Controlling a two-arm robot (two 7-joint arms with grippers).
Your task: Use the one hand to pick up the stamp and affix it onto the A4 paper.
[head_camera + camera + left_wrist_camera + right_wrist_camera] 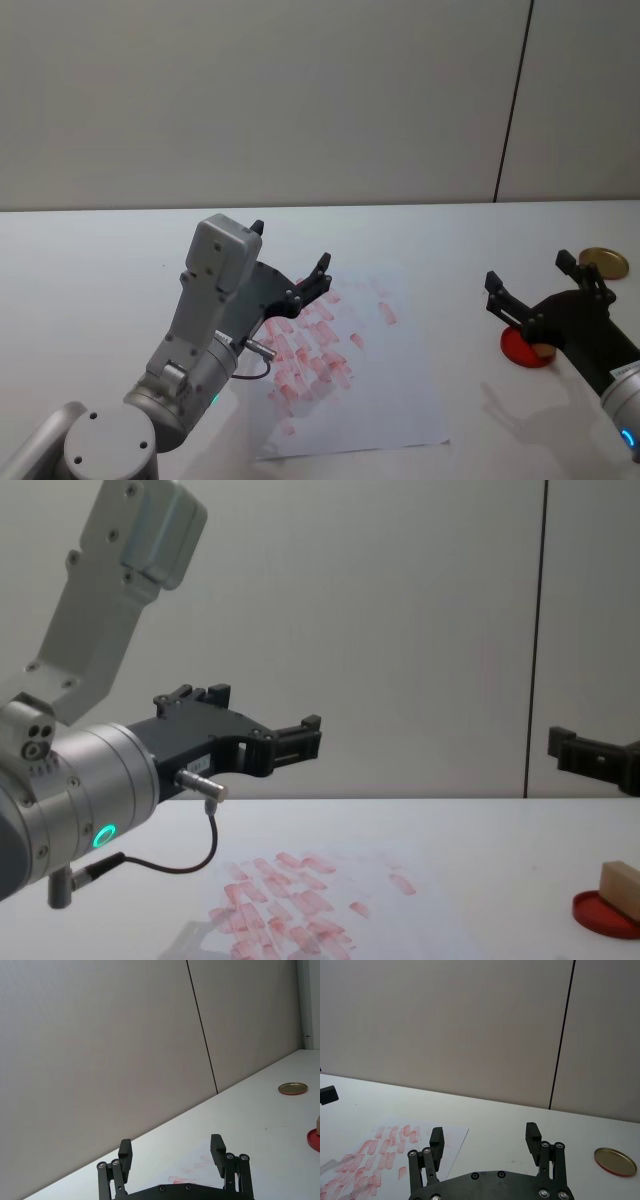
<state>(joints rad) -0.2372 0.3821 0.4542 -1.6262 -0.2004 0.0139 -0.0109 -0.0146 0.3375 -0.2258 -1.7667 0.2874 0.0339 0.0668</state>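
Note:
The stamp [620,885], a small tan wooden block, stands on the round red ink pad [603,916] at the table's right; its edge also shows as the stamp [318,1121]. The A4 paper [385,385] lies in the middle, covered with pinkish-red prints, and appears again as the A4 paper [451,1141]. My right gripper [528,268] hovers open well above the ink pad [518,347], nothing between its fingers [532,1133]. Over the paper's left part, my left gripper [290,247] hangs raised and open, holding nothing.
A flat round gold lid [604,263] lies at the far right near the back of the white table [100,260]; it also shows as the lid [615,1161]. A grey wall stands behind the table.

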